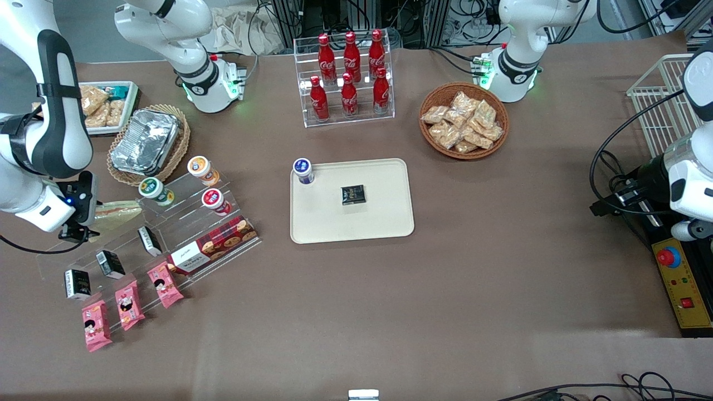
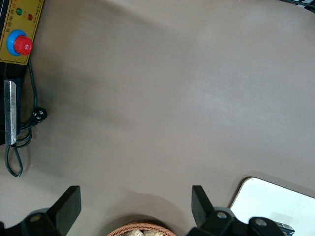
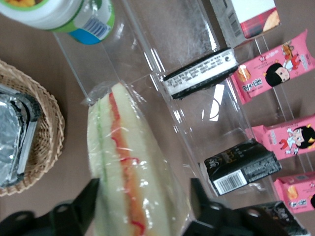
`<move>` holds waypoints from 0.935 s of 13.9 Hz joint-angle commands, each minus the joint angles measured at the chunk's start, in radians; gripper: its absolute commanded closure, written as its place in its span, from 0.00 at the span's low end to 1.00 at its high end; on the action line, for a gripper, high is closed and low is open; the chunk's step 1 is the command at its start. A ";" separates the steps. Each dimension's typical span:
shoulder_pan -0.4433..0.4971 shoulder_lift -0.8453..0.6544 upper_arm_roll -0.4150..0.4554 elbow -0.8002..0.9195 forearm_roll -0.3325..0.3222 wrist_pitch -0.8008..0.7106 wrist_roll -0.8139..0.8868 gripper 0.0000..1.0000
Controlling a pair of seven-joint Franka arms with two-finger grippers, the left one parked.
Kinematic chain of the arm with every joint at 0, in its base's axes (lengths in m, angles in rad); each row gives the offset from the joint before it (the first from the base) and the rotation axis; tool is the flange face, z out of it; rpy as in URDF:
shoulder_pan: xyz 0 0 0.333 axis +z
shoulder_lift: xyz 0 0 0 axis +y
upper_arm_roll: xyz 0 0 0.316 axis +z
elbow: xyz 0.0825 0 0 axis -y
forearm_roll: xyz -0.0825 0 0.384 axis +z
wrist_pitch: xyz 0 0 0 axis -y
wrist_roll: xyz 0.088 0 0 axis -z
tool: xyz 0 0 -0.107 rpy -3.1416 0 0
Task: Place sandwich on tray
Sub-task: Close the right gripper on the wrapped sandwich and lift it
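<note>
The hand (image 3: 142, 204), fingers apart, straddles the sandwich (image 3: 130, 172) on the stand.

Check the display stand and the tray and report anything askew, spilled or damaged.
Nothing looks spilled or damaged. The sandwich sits between the open gripper fingers at the clear display stand, wrap intact. The tray lies flat, holding a blue-lidded cup and a small dark packet. The black packets stand at differing angles, nothing more.

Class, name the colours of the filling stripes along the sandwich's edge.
Orange-red and green on the sandwich, between the open end effector fingers; right wrist view shows it best.
</note>
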 commanded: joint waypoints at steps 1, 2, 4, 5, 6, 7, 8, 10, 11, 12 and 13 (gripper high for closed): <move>0.002 -0.018 0.002 -0.027 -0.027 0.035 -0.028 1.00; 0.002 -0.019 0.000 -0.024 -0.027 0.037 -0.028 1.00; -0.001 -0.035 0.000 -0.015 -0.027 0.035 -0.030 1.00; -0.006 -0.061 0.000 -0.013 -0.025 0.037 -0.030 1.00; 0.000 -0.094 0.002 -0.009 -0.028 0.041 -0.030 1.00; 0.003 -0.128 0.008 0.003 -0.046 0.041 -0.027 1.00; 0.003 -0.156 0.010 0.008 -0.054 0.035 -0.021 1.00; 0.003 -0.237 0.010 0.007 -0.054 0.009 0.037 1.00; 0.005 -0.271 0.013 0.008 -0.056 -0.021 0.091 1.00; 0.015 -0.309 0.022 0.008 -0.054 -0.063 0.158 1.00; 0.040 -0.335 0.049 0.010 -0.054 -0.110 0.224 1.00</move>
